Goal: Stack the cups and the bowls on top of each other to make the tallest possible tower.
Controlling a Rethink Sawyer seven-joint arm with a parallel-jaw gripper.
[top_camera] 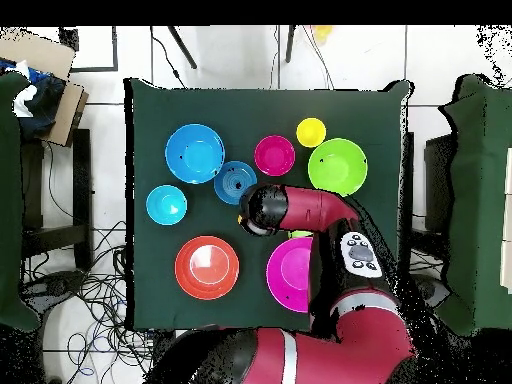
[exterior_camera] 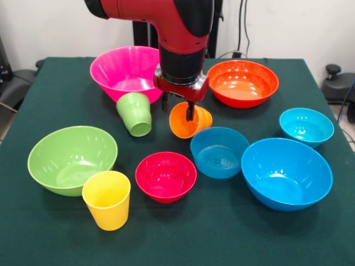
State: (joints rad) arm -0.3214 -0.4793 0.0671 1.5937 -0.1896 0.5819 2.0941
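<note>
Altogether seven bowls (exterior_camera: pixel 286 172), three cups (exterior_camera: pixel 107 199); hand (exterior_camera: pixel 179 107) gripping orange cup (exterior_camera: pixel 188 120).

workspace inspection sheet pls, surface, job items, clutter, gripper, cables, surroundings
surface: table under dark green cloth.
cups: yellow cup upright; green cup tipped against the pink bowl; orange cup tilted on its side.
bowls: pink, orange bowl, green bowl, red bowl, large blue bowl and two smaller blue bowls, all upright, none stacked.
clutter: nothing seen.
gripper: gripper low, fingers astride the orange cup's rim.
cables: tangle on floor.
surroundings: cardboard box; tiled floor.
</note>
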